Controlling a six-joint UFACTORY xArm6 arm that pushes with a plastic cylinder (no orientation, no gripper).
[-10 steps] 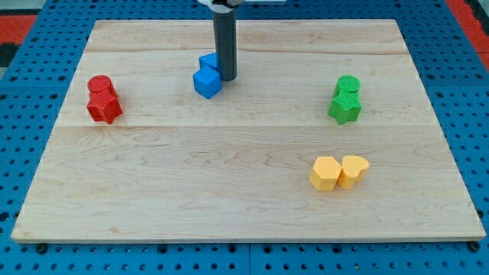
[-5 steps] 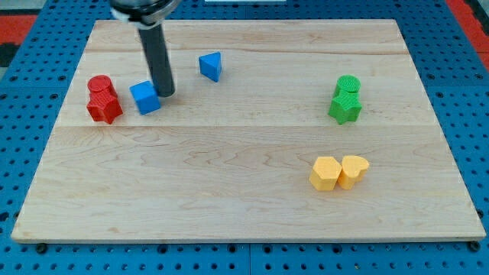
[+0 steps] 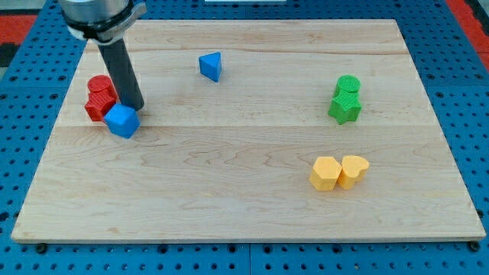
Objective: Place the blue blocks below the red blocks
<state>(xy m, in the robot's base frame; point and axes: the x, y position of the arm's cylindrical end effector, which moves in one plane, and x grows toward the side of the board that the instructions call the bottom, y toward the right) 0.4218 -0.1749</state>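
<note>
A blue cube (image 3: 122,121) lies at the view's left, touching the lower right side of two red blocks (image 3: 99,98), a round one above a star-shaped one. My tip (image 3: 136,107) stands just above and right of the blue cube, close against it. A blue triangular block (image 3: 212,66) lies alone near the view's top, well to the right of my tip.
Two green blocks (image 3: 345,99) stand together at the view's right. Two yellow blocks (image 3: 338,172) lie side by side at the lower right. The wooden board (image 3: 244,206) rests on a blue pegboard.
My tip pushed the blue cube left and down from beside the triangular block to the red blocks. The blue triangular block stayed behind near the top.
</note>
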